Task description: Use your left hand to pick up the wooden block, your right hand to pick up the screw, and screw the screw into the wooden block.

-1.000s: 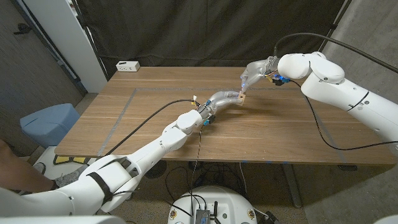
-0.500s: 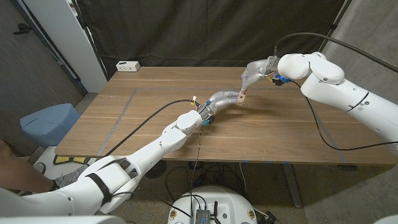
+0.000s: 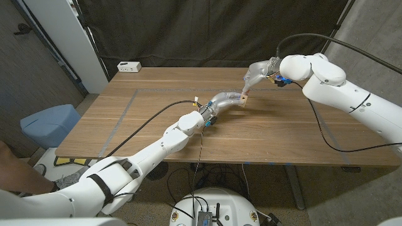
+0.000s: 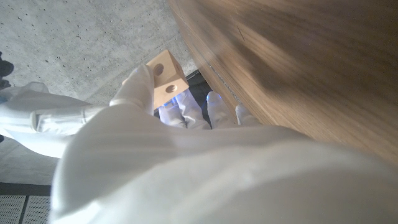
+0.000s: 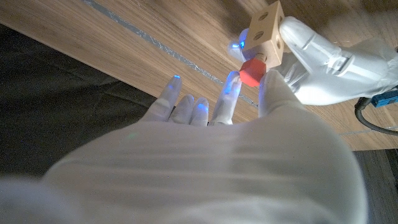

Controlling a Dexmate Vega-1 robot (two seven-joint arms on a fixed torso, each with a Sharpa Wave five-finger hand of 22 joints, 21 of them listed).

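- Left hand raised over the middle of the brown wooden bench; fingers closed round the small pale wooden block with round holes, gripped at the fingertips and lifted clear of the bench top
- In the left wrist view, same hand with block at its tip; two dark round holes visible on the block's faces
- Right hand reaching in from the far right, fingertips just above and touching the block's upper side; pinching the red-headed screw between thumb and finger, other fingers spread
- In the right wrist view, screw head just off one face of the block; a short bit of shank shows, but depth in the hole cannot be told
- Left hand seen there holding the block from the opposite side
- White power strip at the bench's far left corner; pale tape line running along the bench top; dark curtain behind
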